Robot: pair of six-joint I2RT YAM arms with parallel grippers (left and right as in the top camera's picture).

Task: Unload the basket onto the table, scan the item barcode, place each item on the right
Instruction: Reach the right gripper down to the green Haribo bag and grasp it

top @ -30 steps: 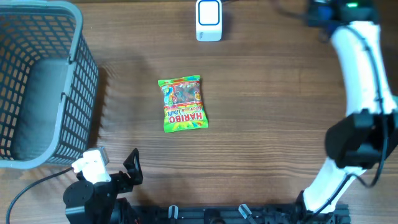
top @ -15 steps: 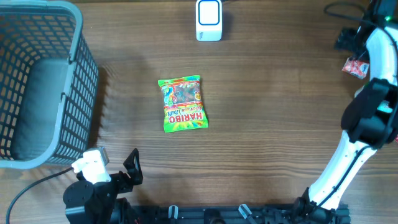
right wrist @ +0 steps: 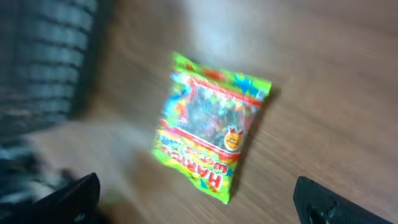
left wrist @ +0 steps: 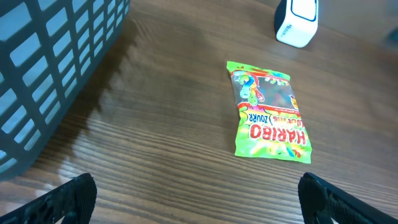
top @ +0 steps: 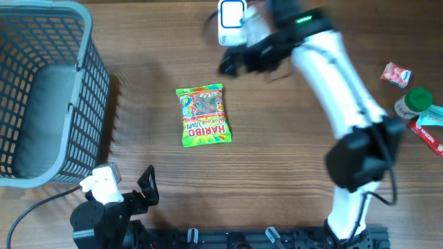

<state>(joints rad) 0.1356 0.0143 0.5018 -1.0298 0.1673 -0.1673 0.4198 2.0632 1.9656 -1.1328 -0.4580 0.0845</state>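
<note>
A green Haribo candy bag (top: 203, 114) lies flat on the wooden table, also seen in the left wrist view (left wrist: 268, 111) and, blurred, in the right wrist view (right wrist: 211, 124). The white barcode scanner (top: 232, 21) stands at the far edge, and shows in the left wrist view (left wrist: 297, 22). My right gripper (top: 235, 61) hangs open just in front of the scanner, up and right of the bag, with nothing between its fingers (right wrist: 329, 202). My left gripper (top: 142, 190) rests open near the front edge, empty, with its fingers (left wrist: 71, 199) wide apart.
A grey plastic basket (top: 90, 83) fills the left side. At the right edge lie a small red packet (top: 396, 74), a green-capped bottle (top: 414, 102) and a red tube (top: 429, 133).
My right arm has swung from the far right edge across to the top middle, and its jaws have opened. The red packet now lies uncovered at the right. The left arm has not moved.
</note>
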